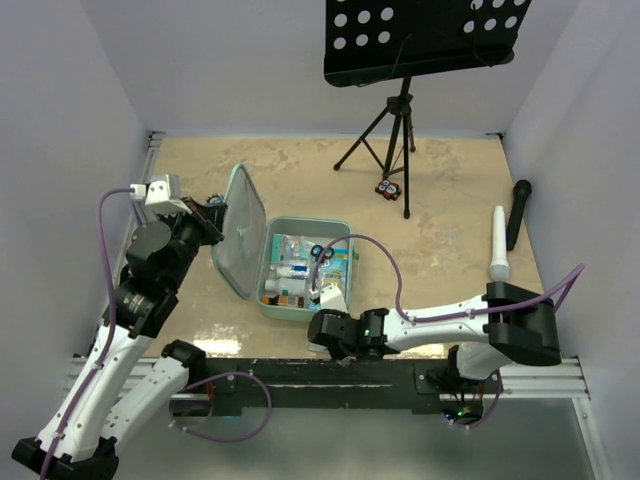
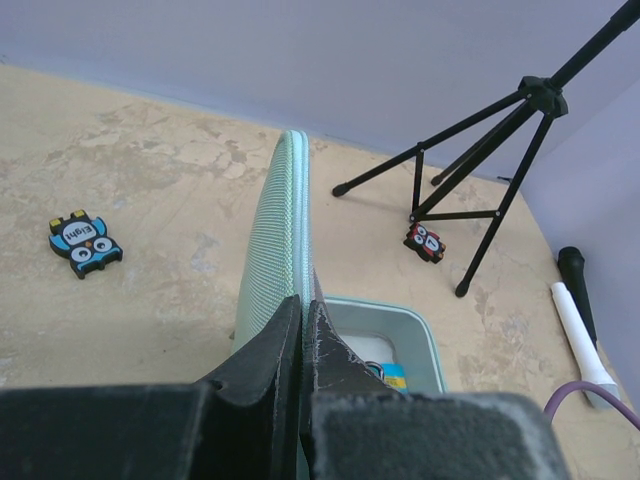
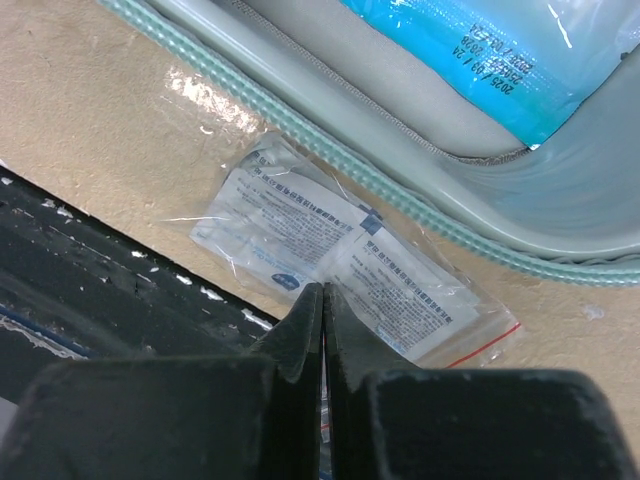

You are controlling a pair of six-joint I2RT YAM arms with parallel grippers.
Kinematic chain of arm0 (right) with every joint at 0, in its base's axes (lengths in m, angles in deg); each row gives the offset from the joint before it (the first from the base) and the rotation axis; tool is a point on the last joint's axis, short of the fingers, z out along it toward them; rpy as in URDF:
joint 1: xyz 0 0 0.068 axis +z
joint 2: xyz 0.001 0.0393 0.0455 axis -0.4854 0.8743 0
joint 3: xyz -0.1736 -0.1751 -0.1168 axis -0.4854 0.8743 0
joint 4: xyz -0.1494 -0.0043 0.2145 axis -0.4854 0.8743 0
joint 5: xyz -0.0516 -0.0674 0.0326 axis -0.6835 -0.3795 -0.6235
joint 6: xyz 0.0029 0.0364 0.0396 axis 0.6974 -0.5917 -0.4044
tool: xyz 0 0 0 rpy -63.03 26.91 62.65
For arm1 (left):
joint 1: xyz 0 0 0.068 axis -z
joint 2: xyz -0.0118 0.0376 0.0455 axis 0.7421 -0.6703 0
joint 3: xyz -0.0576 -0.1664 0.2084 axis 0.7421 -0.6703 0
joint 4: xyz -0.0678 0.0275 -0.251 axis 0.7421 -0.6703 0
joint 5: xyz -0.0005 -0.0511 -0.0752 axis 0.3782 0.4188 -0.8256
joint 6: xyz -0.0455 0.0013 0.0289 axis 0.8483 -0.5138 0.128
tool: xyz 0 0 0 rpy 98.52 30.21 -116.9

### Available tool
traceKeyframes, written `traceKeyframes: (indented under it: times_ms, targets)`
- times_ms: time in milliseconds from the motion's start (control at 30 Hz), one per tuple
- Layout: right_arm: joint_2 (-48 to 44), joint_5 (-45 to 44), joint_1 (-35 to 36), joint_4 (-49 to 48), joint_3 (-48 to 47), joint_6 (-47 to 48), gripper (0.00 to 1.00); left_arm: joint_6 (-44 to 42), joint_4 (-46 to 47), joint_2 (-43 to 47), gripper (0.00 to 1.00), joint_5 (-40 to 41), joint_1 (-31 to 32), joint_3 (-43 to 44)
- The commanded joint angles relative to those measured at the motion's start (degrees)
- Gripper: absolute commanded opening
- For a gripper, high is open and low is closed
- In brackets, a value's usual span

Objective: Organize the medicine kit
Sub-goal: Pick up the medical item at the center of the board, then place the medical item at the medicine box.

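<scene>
The kit (image 1: pixel 310 222) lies open mid-table, near the arms' bases, with its lid (image 1: pixel 238 235) standing almost upright on the left. The left gripper (image 2: pixel 302 335) has its fingers pressed together right at the lid's near rim; I can't tell whether any of the rim is caught between them. The right gripper (image 3: pixel 322 300) is closed tight as well, tips down on a clear sachet (image 3: pixel 300 235) lying flat on the table just beside the kit's near wall. Whether it is pinched or only touched, I can't tell. In the tray are a blue packet (image 3: pixel 480 50) and scissors (image 1: pixel 322 252). Further out, a blue owl tag (image 2: pixel 85 243) lies left of the lid. A tripod (image 1: pixel 395 140) stands at the far side, and a white tube (image 1: pixel 498 240) lies to the right.
</scene>
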Motion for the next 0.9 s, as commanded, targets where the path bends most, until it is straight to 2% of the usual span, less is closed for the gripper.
traceKeyframes:
  times_ms: [0, 133, 267, 467, 600, 733, 867]
  targets:
    - [-1.2, -1.7, 0.2, 1.7, -1.1, -0.6, 0.0, 0.3, -2.2, -0.1, 0.0, -0.5, -0.3, -1.4]
    - [-7.7, -1.5, 0.6, 7.2, -7.7, 0.8, 0.0, 0.0, -2.4, -0.3, 0.0, -0.1, -0.3, -0.8]
    - [-11.8, -0.8, 0.6, 16.7, -18.6, 4.6, 0.0, -0.2, -2.3, -0.6, 0.0, 0.0, -0.3, -0.5]
    - [-14.9, -0.5, -0.7, 20.1, -28.5, 6.1, 0.0, 0.3, -2.2, -0.6, 0.0, 0.4, -0.3, -0.4]
    - [-18.8, 2.2, -7.3, 12.7, -28.9, 6.9, 0.0, 0.7, -2.3, -0.6, 0.0, 0.3, -0.3, -0.2]
    - [-23.4, 12.3, -16.6, -5.2, -24.6, 7.5, 0.0, 0.9, -2.6, -0.3, 0.0, 0.1, -0.3, -0.1]
    - [-21.0, 18.7, -20.3, -20.7, -23.1, 5.0, 0.0, 0.9, -2.3, -0.2, 0.0, -0.3, -0.3, 0.1]
